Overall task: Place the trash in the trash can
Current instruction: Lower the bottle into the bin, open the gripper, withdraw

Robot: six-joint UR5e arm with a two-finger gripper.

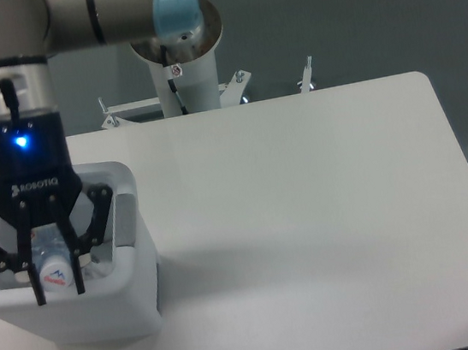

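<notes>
The hand [57,285] hangs over the open trash can [138,300], its fingers clamped on the small bottle [54,266]. The can stands at the left edge of the white tabletop [309,217].

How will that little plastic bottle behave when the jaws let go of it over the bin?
The bottle looks clear and small, so probably light. It is round, so it may roll after landing. It hangs above the trash can, whose walls should contain it.

Gripper [57,286] and bottle [54,266] fill trash can [135,278] mouth, table [309,217] open rightward
</notes>
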